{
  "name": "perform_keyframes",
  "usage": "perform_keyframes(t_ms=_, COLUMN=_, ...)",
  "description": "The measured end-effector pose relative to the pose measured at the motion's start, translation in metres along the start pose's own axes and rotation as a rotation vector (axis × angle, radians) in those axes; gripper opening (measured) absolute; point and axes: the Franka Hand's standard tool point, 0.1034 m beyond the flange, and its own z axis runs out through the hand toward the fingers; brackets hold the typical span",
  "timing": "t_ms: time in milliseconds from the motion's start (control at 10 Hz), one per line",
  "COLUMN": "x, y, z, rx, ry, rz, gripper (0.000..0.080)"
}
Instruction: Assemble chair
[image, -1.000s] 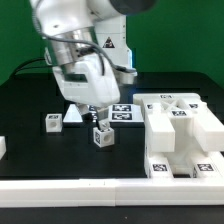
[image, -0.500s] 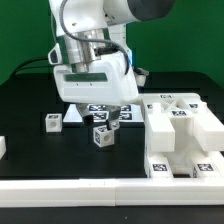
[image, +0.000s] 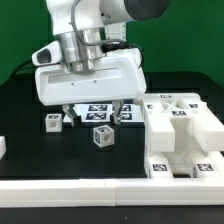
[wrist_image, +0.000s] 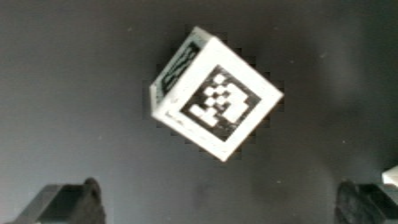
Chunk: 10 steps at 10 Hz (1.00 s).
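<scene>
Right under the tool (image: 95, 115) sat one small tagged cube (image: 102, 136) of the chair, loose on the black worktop (image: 30, 170). The tool was released, fingers (wrist_image: 71, 203) spread wide with nothing in them, hanging over the cube and not touching it as far as I could tell. From the wrist view the cube (wrist_image: 214, 95) looked turned cornerwise to the line between the fingertips, so the pads would have met edges rather than flat faces.

My take on doing this step well: twist the wrist first until two opposite faces are square to the fingers, centre the cube in the gap, then come straight down and only squeeze once both pads are level with its sides. Closing on the corners would probably spin it or pop it out.

Going outward, a second cube (image: 53, 122) lay near the tool on the exterior view's left, apart from the first. Just behind the tool was the marker board (image: 128, 112). Further to the exterior view's right stood the big blocky chair piece (image: 180, 135), well clear of the fingers. The white border rail (image: 100, 190) ran along the near edge.
</scene>
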Motion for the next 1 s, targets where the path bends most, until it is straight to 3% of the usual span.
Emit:
perform_keyframes(t_ms=200, x=-0.004, y=0.001, z=0.002, rx=0.009, ry=-0.027, rz=-0.087, gripper=0.0649)
perform_keyframes(t_ms=300, x=-0.015, y=0.000, z=0.003, rx=0.044, ry=-0.107, rz=-0.150, gripper=0.0649)
perform_keyframes(t_ms=500, x=-0.016, y=0.007, z=0.003, rx=0.028, ry=-0.106, rz=-0.311, gripper=0.0649)
perform_keyframes(t_ms=600, x=-0.008, y=0.019, z=-0.001, rx=-0.001, ry=-0.056, rz=-0.450, gripper=0.0649)
perform_keyframes(t_ms=800, x=-0.010, y=0.020, z=0.001, rx=-0.004, ry=-0.072, rz=-0.550, gripper=0.0649)
perform_keyframes(t_ms=1000, x=-0.013, y=0.027, z=0.000, rx=-0.002, ry=-0.087, rz=-0.856, gripper=0.0649)
